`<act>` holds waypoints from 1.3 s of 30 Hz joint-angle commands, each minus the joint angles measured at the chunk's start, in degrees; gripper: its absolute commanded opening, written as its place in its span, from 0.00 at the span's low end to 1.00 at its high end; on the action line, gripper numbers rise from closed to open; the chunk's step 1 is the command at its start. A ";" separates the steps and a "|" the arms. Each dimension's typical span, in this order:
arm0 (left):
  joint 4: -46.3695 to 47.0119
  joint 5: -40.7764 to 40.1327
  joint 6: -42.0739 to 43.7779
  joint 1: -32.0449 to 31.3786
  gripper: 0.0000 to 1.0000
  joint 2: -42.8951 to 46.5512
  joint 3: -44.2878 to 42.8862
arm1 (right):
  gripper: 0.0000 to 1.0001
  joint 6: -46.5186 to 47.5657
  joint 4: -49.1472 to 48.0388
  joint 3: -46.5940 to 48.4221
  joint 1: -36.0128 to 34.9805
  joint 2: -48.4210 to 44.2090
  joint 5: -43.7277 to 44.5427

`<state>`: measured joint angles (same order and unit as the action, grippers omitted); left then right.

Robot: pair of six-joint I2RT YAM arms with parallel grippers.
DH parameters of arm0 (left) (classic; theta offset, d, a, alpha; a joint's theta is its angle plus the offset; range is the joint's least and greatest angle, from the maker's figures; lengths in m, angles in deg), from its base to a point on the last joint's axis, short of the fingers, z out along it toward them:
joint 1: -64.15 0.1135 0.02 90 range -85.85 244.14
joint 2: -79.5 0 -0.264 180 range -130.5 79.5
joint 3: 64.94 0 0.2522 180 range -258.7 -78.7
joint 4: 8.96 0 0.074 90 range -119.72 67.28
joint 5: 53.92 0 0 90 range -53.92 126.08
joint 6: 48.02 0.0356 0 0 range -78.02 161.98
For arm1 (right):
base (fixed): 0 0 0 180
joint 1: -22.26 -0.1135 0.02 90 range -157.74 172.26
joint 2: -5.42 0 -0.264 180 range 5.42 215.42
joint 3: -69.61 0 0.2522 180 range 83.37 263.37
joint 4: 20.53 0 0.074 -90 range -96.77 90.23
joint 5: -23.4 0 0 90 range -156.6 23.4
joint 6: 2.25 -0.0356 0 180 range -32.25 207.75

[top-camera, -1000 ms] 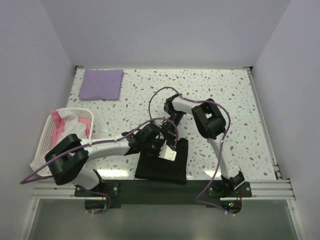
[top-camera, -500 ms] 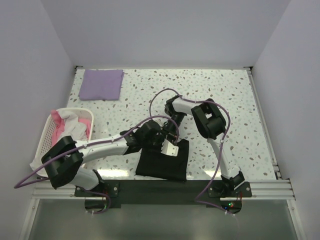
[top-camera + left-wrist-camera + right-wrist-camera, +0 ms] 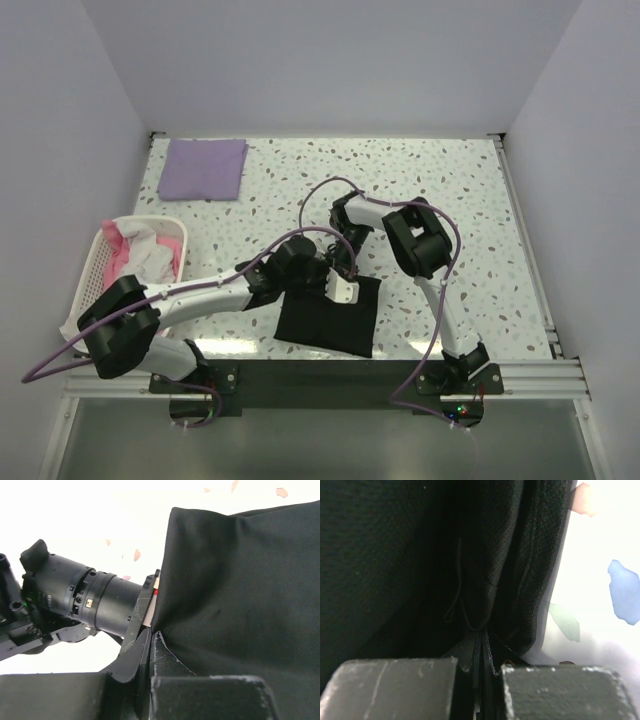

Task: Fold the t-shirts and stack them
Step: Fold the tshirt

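Speckled surface (image 3: 450,200), walled on three sides. White lattice basket (image 3: 93,265) at the left edge, heaped with pink and white cloth. Black t-shirt (image 3: 330,322), folded to a rough square at the near edge, between the two arm bases. Lavender t-shirt (image 3: 203,168), a flat square in the far left corner, well apart. Left jaws and right jaws, close together, each pinched tight on the black t-shirt's far edge.

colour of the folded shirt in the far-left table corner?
Plain lavender-purple shirt; clearest in the top external view.
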<state>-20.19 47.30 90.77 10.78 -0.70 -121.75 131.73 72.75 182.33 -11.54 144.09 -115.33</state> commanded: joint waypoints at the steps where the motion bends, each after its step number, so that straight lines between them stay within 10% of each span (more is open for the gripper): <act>1: 6.17 -1.29 1.91 0.28 0.00 0.66 1.38 | 0.00 2.42 4.50 -0.87 -0.12 -0.51 2.59; 10: 6.44 -4.63 2.71 0.19 0.00 0.93 3.94 | 0.00 1.37 5.20 1.23 -0.21 -1.39 4.43; 16: -0.83 -3.33 0.43 0.10 0.31 3.20 1.04 | 0.00 -0.74 6.25 4.13 -0.12 -2.70 6.36; 22: -11.46 3.88 -2.30 0.19 0.50 10.24 0.51 | 0.14 -3.11 8.98 9.49 -0.48 -3.58 8.99; 39: -33.19 28.58 -13.47 18.98 0.55 10.60 -4.66 | 0.55 -4.17 11.35 27.07 4.00 -11.84 32.92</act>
<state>-49.44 68.37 80.26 25.47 11.36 -121.94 127.56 70.59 205.61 -10.86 137.65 -87.07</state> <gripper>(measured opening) 0.544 0.539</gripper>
